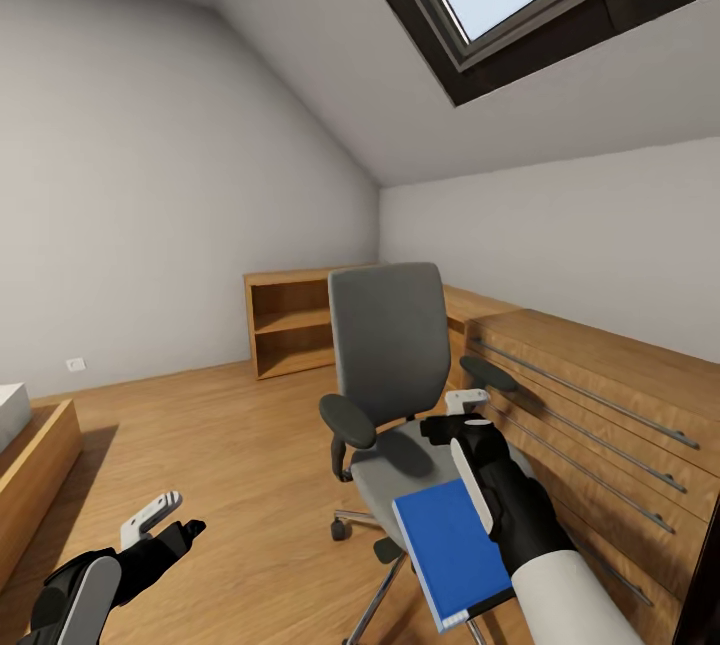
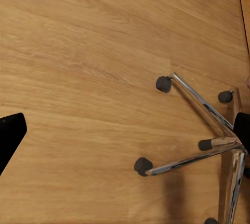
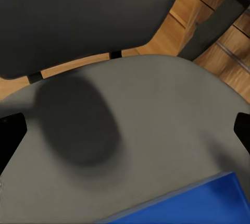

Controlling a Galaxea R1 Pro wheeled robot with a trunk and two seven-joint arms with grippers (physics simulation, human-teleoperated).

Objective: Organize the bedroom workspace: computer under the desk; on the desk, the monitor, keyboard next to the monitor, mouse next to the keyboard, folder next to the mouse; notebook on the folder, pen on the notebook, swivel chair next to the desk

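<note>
blue folder [image 1: 452,553] lay on the swivel chair [image 1: 390,345] seat's front edge beneath my open right gripper [image 1: 468,417]; left gripper [image 1: 160,520] open, empty; nothing yet moved.

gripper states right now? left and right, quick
Left gripper: open, empty, hanging over the wood floor.
Right gripper: open, empty, above the swivel chair seat; the folder lies below it, not gripped.

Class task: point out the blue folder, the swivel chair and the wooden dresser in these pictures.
folder [image 1: 448,550], head view, middle of its blue cover.
swivel chair [image 1: 388,337], head view, centre of the grey backrest.
dresser [image 1: 610,395], head view, its drawer fronts.
</note>
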